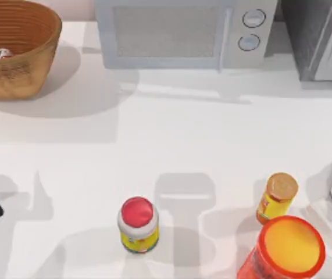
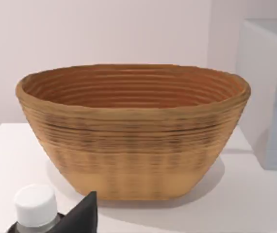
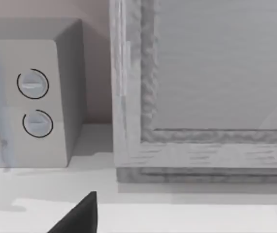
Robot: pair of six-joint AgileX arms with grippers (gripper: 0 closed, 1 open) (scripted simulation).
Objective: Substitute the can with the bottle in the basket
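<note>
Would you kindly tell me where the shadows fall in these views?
Top view: the basket throws a soft shadow rightward on the table, and the red-capped bottle sits among grey arm shadows. Left wrist view: shade pools under the basket.

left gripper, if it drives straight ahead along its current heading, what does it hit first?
Most likely the basket: the left wrist view looks squarely at its ribbed outer wall across bare table. A white-capped bottle sits right by the fingers, beside that line; depth is uncertain.
</note>
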